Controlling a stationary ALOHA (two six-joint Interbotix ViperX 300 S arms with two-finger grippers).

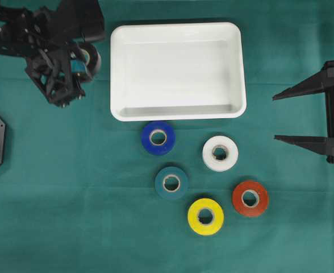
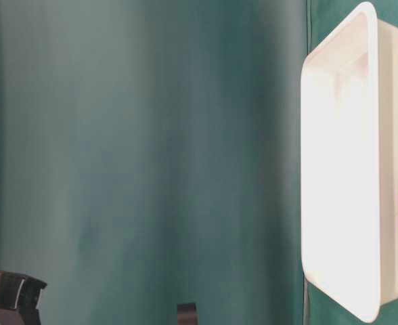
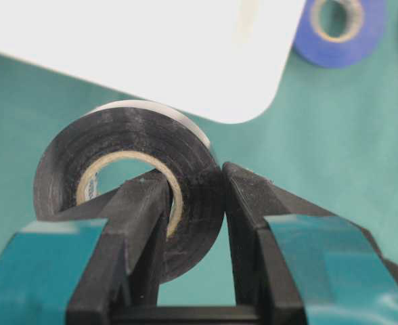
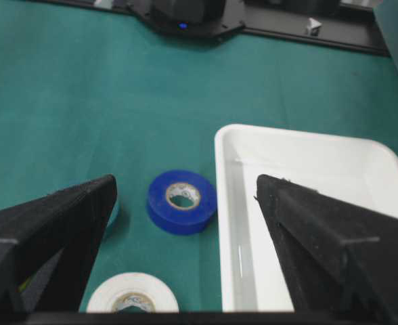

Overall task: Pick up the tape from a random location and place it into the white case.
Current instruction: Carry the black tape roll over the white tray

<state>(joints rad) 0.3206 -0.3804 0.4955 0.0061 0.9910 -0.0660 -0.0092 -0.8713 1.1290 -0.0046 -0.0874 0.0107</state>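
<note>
path to white tray [image 1: 177, 111]: open cloth [image 1: 53, 187] between my left gripper [image 1: 79, 67] and its left rim, nothing in the way | tray floor bare | front of tray: blue [image 1: 158, 137], white [image 1: 220, 153], teal [image 1: 171, 182], yellow [image 1: 205, 216], red [image 1: 250, 198] rolls crowd cloth, narrow gaps | my right gripper [image 1: 303, 116] parked clear at right

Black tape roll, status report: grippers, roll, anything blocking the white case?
Left gripper shut on black tape roll, one finger through its core. Right gripper open, empty. Roll beside white case, not inside yet. Nothing in the way.
</note>
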